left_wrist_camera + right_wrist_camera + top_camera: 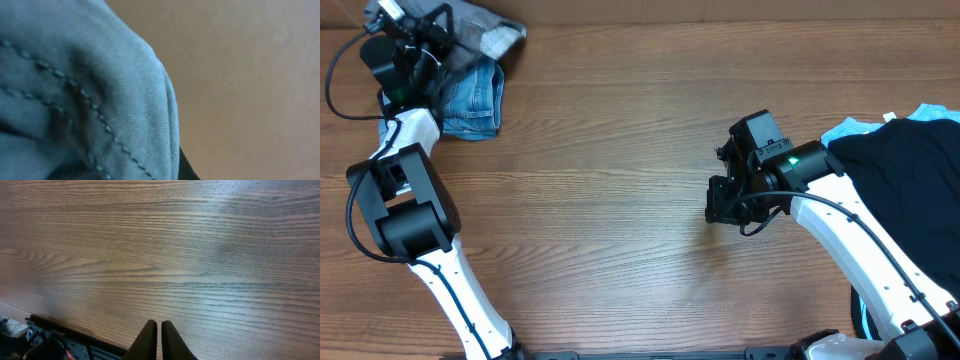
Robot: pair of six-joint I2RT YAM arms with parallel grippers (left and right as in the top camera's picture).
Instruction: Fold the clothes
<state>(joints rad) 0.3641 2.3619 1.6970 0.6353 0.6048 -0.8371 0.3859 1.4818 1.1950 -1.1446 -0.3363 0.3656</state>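
The clothes lie in two heaps. At the table's far left corner are the grey trousers [490, 28] with light-blue denim shorts [475, 100] beside them. My left gripper [420, 40] is raised above that heap. In the left wrist view grey stitched trouser cloth [85, 85] fills the left half of the frame right against the camera and covers the jaws; only a black sliver of one finger [186, 171] shows. The jaws are shut on that cloth. My right gripper [159, 325] hangs shut and empty over bare wood, right of centre [720, 205].
A black garment [905, 165] with a pale-blue one [932, 112] under it lies at the right edge, just behind my right arm. The wooden table [610, 180] runs between the two heaps. The table's front edge and a black rail [75, 337] show in the right wrist view.
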